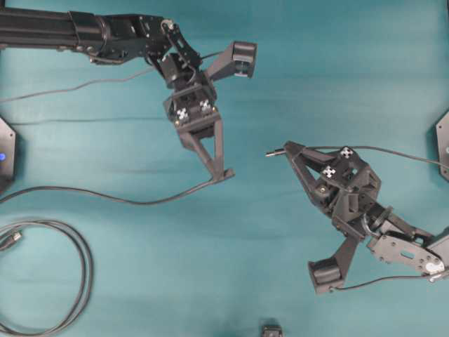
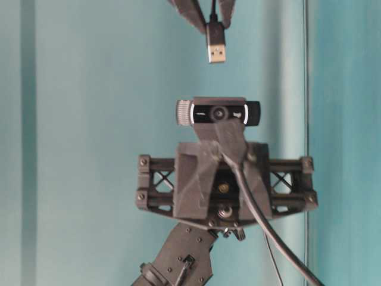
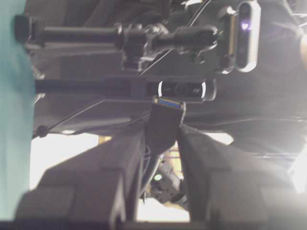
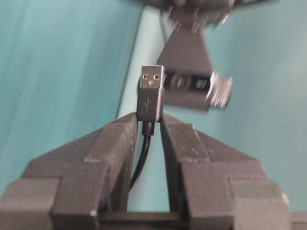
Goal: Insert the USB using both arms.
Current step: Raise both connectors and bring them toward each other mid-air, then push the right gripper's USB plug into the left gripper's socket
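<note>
In the right wrist view, the USB (image 4: 152,79) shows as a silvery plug on a dark collar, standing out past my right gripper (image 4: 149,120), which is shut on the collar. From overhead the USB (image 1: 271,152) points left from the right gripper (image 1: 287,150). My left gripper (image 1: 222,170) is shut on the thin cable's black socket end (image 1: 226,173), a short gap down-left of the plug. The left wrist view shows the socket end (image 3: 164,124) upright between the fingers of the left gripper (image 3: 162,136), its blue mouth facing away. At table level the USB (image 2: 216,50) hangs down from the fingers.
The thin cable (image 1: 105,196) trails left from the socket end across the teal table. A thicker looped cable (image 1: 78,281) with a gold tip (image 1: 12,239) lies at the lower left. Black units stand at the left edge (image 1: 5,151) and right edge (image 1: 442,144).
</note>
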Motion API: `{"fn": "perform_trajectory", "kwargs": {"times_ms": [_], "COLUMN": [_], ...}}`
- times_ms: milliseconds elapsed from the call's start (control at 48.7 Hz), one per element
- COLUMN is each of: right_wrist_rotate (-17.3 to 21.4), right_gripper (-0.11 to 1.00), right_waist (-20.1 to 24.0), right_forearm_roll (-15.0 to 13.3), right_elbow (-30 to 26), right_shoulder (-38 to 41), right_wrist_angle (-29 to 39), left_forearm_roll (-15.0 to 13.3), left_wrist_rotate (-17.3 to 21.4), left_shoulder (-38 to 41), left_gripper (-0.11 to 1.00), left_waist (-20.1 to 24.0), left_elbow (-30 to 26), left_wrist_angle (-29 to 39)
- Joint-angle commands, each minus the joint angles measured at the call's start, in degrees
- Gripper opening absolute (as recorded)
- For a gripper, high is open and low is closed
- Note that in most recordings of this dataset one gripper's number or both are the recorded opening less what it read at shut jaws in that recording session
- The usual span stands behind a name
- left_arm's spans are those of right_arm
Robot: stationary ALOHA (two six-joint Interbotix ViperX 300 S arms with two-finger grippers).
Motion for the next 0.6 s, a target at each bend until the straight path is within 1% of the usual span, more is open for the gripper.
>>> {"fn": "perform_trajectory", "kwargs": {"times_ms": [0,144,390,575], "right_wrist_rotate": [-0.18,-0.26,-0.35,-0.26], "right_gripper": [0.20,0.20,0.20,0.20], "right_waist": [0.09,0.09,0.09,0.09], "right_forearm_roll": [-0.88,-0.88,-0.88,-1.05], "right_elbow": [-0.79,-0.53,-0.18,-0.09], "right_shoulder": [-0.53,-0.53,-0.53,-0.53], "right_wrist_angle": [-0.53,-1.58,-5.01,-5.45], "left_forearm_roll": [-1.23,-1.23,-1.23,-1.23], "left_wrist_rotate": [-0.79,-1.85,-2.11,-2.20], "left_shoulder": [-0.62,-0.18,0.97,1.85], "left_gripper": [0.26,0.26,0.26,0.26], "left_waist": [-0.18,-0.70,-2.02,-2.20], "left_elbow": [-1.05,-1.41,-1.85,-2.72], "left_wrist_angle": [0.62,0.35,0.26,-0.09]}}
